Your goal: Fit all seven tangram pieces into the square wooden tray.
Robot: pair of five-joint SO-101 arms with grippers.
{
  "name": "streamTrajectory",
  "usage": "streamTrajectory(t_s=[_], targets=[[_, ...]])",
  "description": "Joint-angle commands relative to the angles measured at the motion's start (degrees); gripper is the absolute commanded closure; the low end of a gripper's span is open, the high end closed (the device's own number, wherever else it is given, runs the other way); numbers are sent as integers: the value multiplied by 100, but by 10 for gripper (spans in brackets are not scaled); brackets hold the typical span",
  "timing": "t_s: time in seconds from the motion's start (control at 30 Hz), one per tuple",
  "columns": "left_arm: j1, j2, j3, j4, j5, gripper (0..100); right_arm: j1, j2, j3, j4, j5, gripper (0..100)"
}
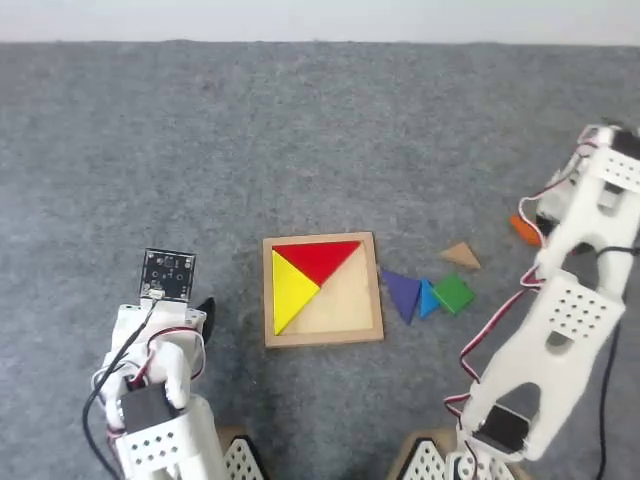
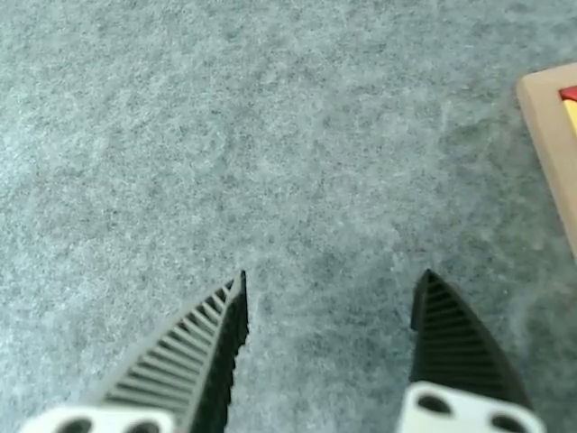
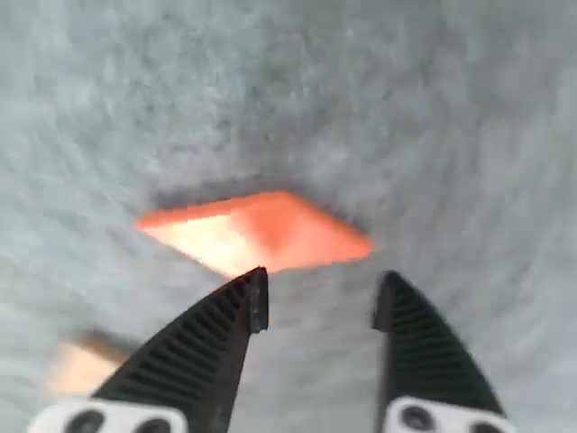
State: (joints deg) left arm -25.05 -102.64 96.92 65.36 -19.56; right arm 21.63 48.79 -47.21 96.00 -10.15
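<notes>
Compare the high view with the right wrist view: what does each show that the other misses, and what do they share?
The high view adds the wooden tray holding the red triangle and yellow triangle, with the purple triangle, blue triangle and green square loose beside it. The right wrist view adds the right gripper, open, just short of the orange piece. Shared: the orange piece, the grey carpet, and probably the tan triangle, a blur in the wrist view.
</notes>
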Motion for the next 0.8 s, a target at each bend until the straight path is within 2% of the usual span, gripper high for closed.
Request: streamTrajectory(t_s=[0.0, 0.07, 0.27, 0.4, 0.77], targets=[[9, 18, -40, -18, -62, 719, -356, -391, -738, 224, -2963, 870], [9, 18, -40, -18, -62, 719, -488, -286, -932, 215, -3789, 848], [9, 18, -40, -18, -62, 719, -813, 347, -1152, -215, -5090, 717], [9, 18, -40, -18, -62, 719, -954, 848, -1160, -268, -6242, 710], [9, 18, -40, -18, -62, 719, -840, 1367, -2163, -400, -6084, 710]])
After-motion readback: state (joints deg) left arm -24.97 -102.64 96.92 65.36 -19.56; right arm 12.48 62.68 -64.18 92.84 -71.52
